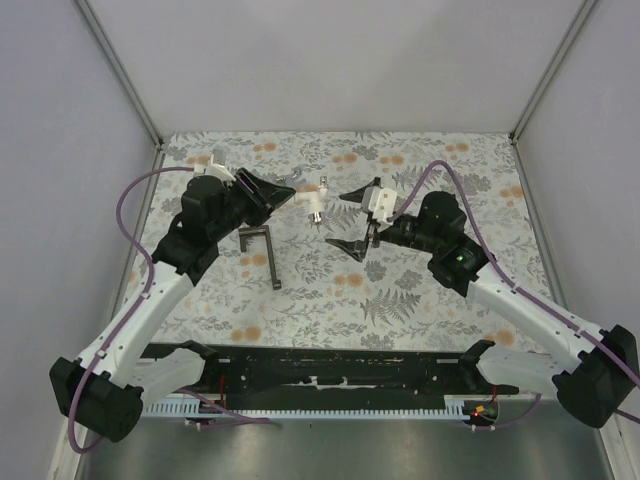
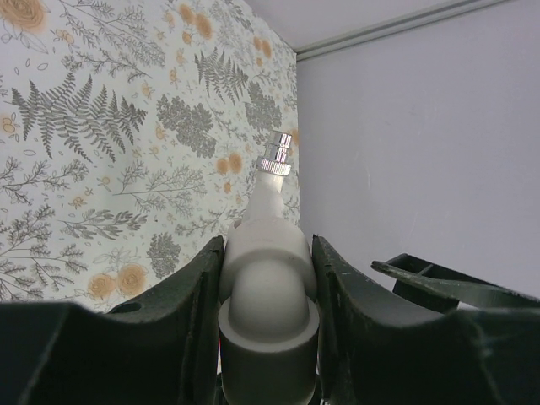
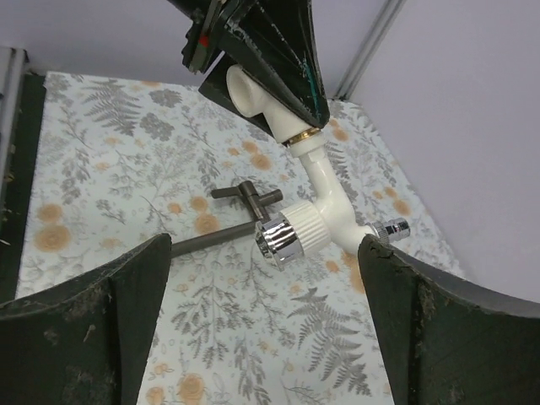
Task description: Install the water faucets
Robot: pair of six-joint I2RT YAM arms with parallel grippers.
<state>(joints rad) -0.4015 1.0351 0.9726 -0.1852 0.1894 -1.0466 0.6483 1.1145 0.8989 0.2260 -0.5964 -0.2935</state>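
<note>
Two arms (image 1: pixel 150 305) angled inward, left gripper (image 1: pixel 287 193) pinching white faucet (image 1: pixel 312 203), right gripper (image 1: pixel 350 218) spread facing it.

Your left arm (image 1: pixel 150 300) reaches forward and inward from its base, elbow bent. Your left pincer (image 1: pixel 283 194) points toward the middle of the surface, with both fingers clamped on the white faucet (image 1: pixel 308 200). Your right arm (image 1: pixel 520 305) angles in from the other side. Your right pincer (image 1: pixel 349 220) faces the left one, close by, with its fingers spread wide apart.
</note>
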